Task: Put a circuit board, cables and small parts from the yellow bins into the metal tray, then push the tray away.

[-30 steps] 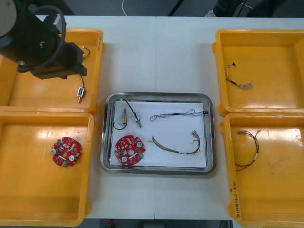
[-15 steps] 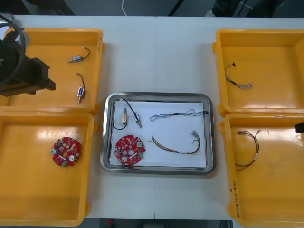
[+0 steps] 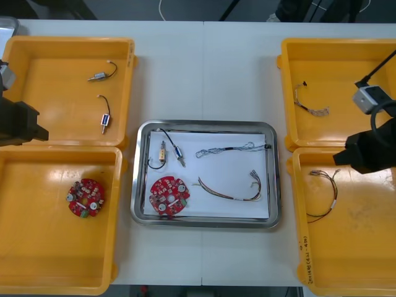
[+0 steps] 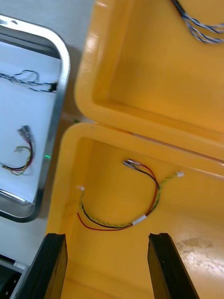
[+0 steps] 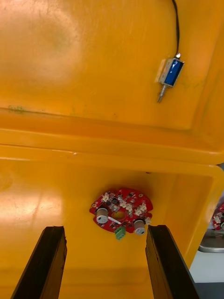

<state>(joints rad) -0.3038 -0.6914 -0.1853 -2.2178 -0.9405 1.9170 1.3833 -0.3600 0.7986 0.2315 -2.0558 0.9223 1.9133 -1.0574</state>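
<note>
Since half a second ago the left arm has drawn back to the 9 o'clock edge of the table, and the right arm has swung in from 3 o'clock over the seam between the two right-hand bins. The left jaws are open, their fingers apart with nothing between them, above the 8 o'clock bin; a round red circuit board lies on its floor just beyond them. The right jaws are likewise open and empty over the 4 o'clock bin, where a red and yellow cable curls just beyond them. The 10 o'clock bin holds two small metal parts on black leads, and the 2 o'clock bin a twisted blue and white cable. At the centre, the metal tray, white inside, carries a second board at its 7 o'clock, small parts at 10, a blue and white tray cable at 1 and a red and yellow tray cable at 4.
</note>
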